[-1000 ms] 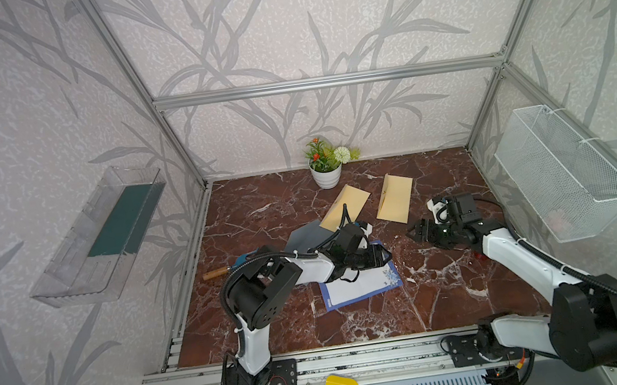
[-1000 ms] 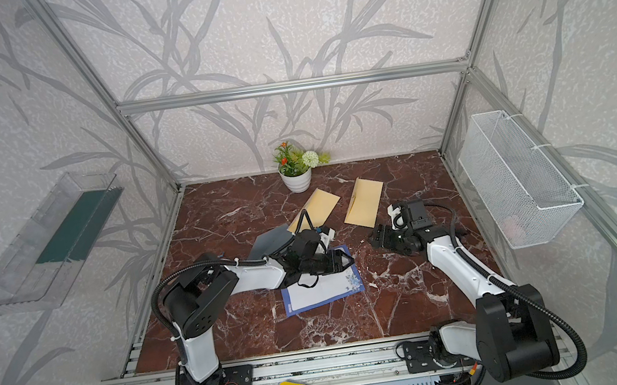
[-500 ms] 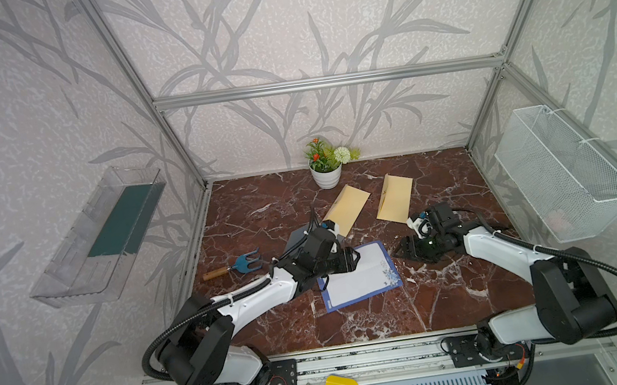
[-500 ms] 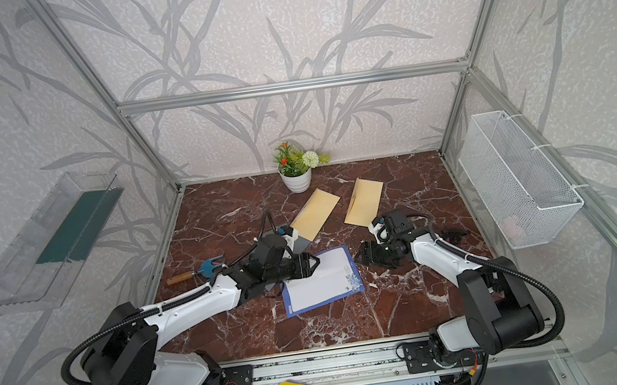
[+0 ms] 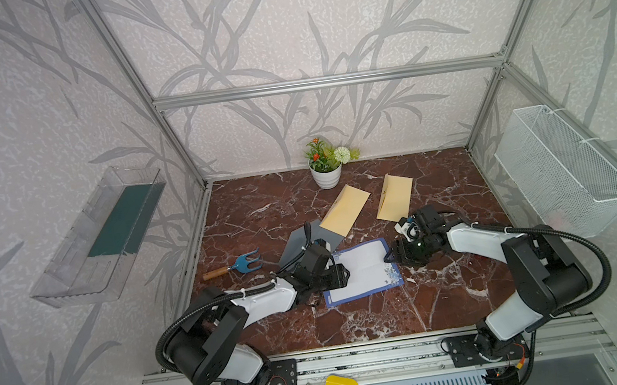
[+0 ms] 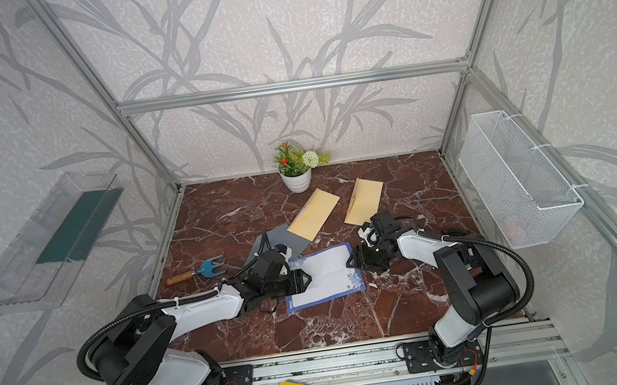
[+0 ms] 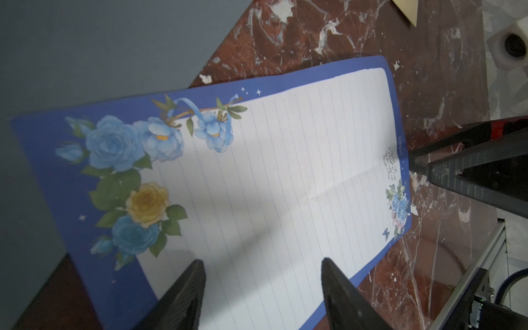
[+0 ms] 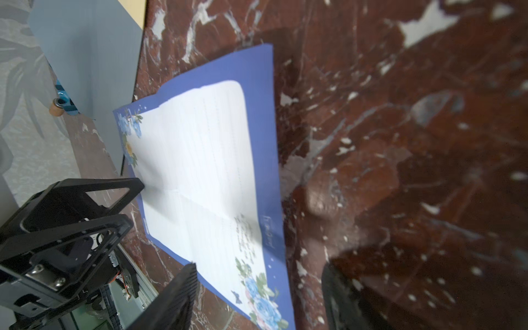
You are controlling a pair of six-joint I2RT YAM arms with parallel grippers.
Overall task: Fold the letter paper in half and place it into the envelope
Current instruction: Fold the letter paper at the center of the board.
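**Limp sheet: pinch it at the edges**

The left pincer (image 5: 345, 273), unclenched and empty, hovers over the left edge of the letter paper (image 5: 364, 271). The paper lies flat on the worktop (image 5: 395, 311) and is likely light, floppy and slippery. The right pincer (image 5: 390, 257), also unclenched, is at its right edge.

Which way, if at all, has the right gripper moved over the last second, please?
Yes. The right gripper has moved away from the envelope nearest it, toward the front rail, reaching the edge of the letter paper.
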